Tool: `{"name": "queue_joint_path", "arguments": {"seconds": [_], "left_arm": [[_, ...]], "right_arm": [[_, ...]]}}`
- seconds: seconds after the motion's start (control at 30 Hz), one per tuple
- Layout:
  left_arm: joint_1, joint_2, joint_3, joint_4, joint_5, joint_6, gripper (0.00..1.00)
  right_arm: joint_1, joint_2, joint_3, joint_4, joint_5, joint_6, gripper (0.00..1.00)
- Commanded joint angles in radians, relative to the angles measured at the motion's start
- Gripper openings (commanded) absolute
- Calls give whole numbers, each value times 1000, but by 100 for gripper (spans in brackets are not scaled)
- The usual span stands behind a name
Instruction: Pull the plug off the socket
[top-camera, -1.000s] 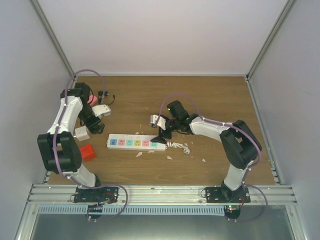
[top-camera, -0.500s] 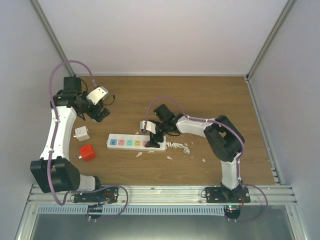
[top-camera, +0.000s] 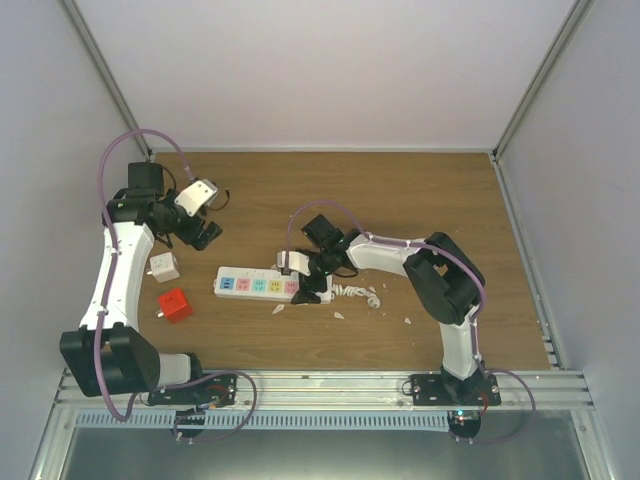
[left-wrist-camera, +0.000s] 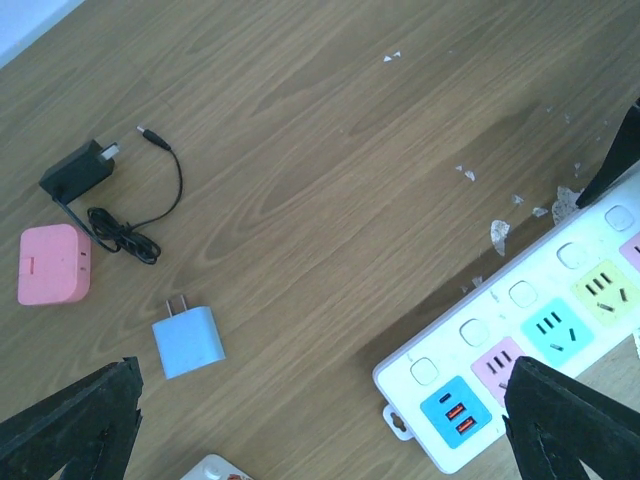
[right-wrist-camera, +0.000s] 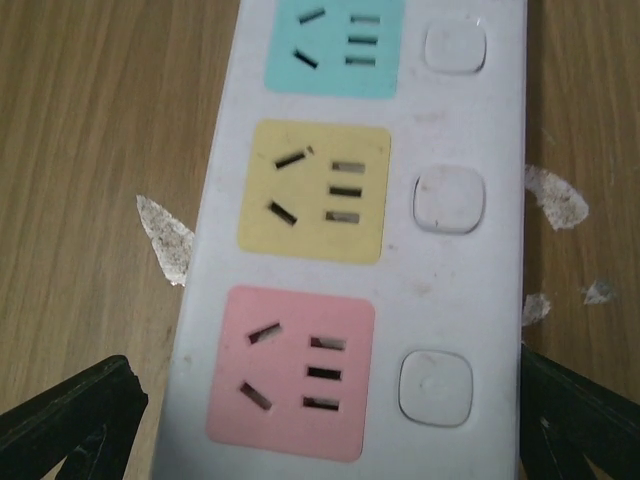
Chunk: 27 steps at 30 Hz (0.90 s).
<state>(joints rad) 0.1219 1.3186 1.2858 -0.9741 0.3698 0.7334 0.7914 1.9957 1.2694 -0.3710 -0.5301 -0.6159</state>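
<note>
Finding the socket (top-camera: 250, 285) lying flat near the middle of the wooden table (top-camera: 420, 200), running left to right and trailing its coiled cord (top-camera: 358, 292) off the right end. Hanging the right gripper (top-camera: 308, 284) low over that right end, jaws standing wide apart with one finger outside each long edge of the strip, clamping on nothing; touching or just clear, not showing in these views. Showing, in the right wrist view, pink, yellow and teal outlet squares directly under the jaws, each beside a white button. Holding the left gripper (top-camera: 203, 233) well apart from the strip, over the far left part of the table, jaws likewise spreading wide and gripping nothing. Looking down from the left wrist onto a black adapter (left-wrist-camera: 80, 172) with a thin cord, a pink box (left-wrist-camera: 53, 264) just beside it and a blue charger (left-wrist-camera: 188, 340) nearer the strip, all lying on bare wood, with the strip's left end crossing the lower right corner. Resting left of the strip: a white adapter (top-camera: 163, 266) and, nearer the bases, a red cube (top-camera: 175, 304). Lying scattered around the cord end: small white scraps (top-camera: 278, 308).
</note>
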Motion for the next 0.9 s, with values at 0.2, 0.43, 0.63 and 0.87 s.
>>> {"name": "queue_joint_path", "arguments": {"seconds": [0.2, 0.43, 0.63, 0.87], "left_arm": [[-7, -26, -15, 82, 51, -25, 99], [-13, -1, -2, 95, 76, -44, 99], [-38, 27, 20, 131, 85, -71, 99], [-68, 75, 61, 169, 76, -93, 99]], "right_arm": [[-1, -20, -47, 1, 131, 19, 84], [-126, -57, -68, -29, 157, 62, 65], [-298, -118, -123, -44, 178, 68, 64], [-518, -187, -220, -41, 227, 35, 64]]}}
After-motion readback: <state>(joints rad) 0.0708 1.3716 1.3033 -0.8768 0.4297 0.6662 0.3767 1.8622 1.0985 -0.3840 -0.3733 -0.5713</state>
